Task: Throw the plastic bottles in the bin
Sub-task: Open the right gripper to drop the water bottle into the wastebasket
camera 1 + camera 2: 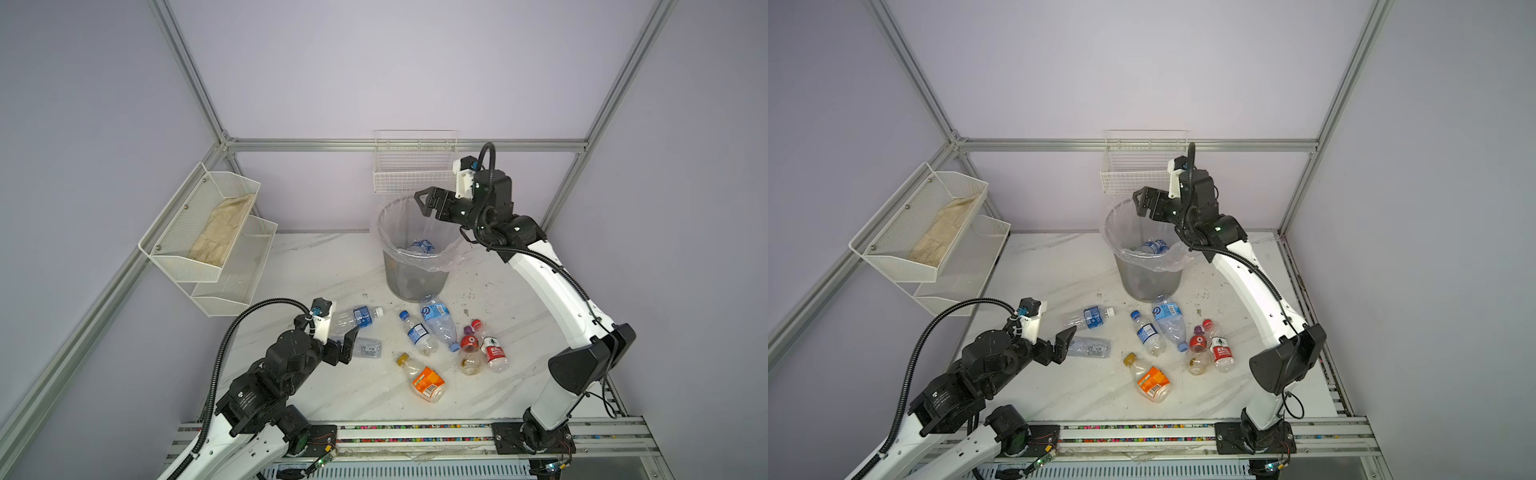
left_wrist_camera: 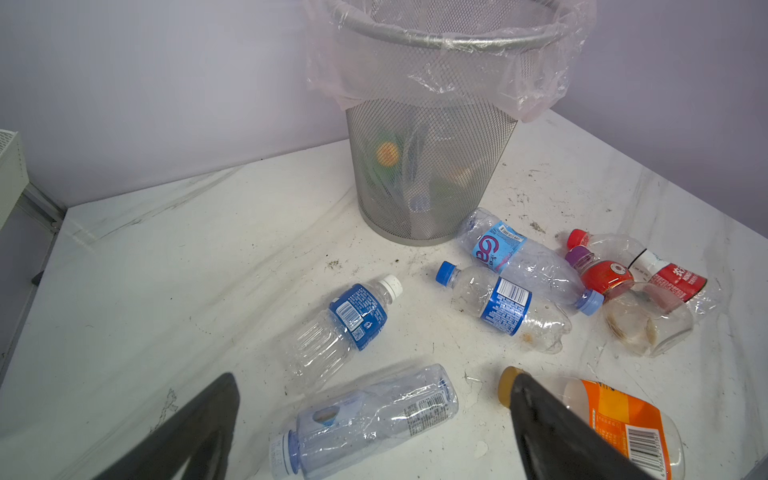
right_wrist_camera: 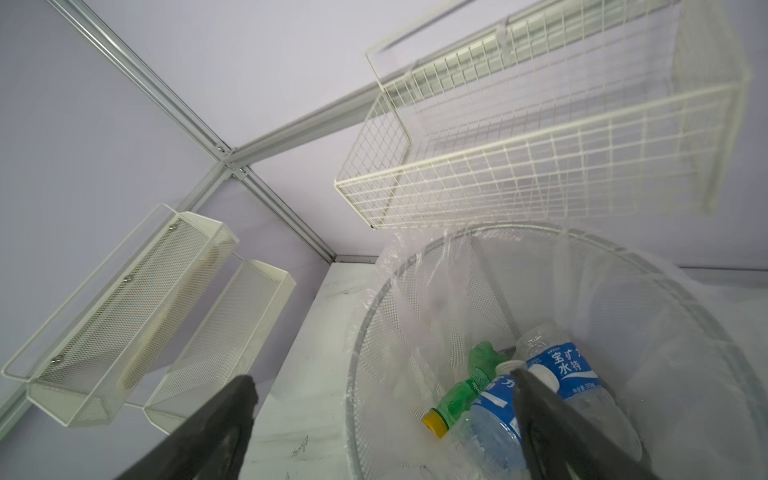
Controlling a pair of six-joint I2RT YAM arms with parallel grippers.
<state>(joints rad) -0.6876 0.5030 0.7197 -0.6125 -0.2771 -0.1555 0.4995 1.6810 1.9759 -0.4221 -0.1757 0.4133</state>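
Left claw: spread wide, empty, above the crushed bottle on the counter. Best lowered astride its mid-body and closed gently, since thin plastic likely slips. The blue-label bottle just beyond and the orange-label bottle to one side may get nudged. Right claw: wide, empty, over the bin, with binned bottles beneath and a wire basket close behind
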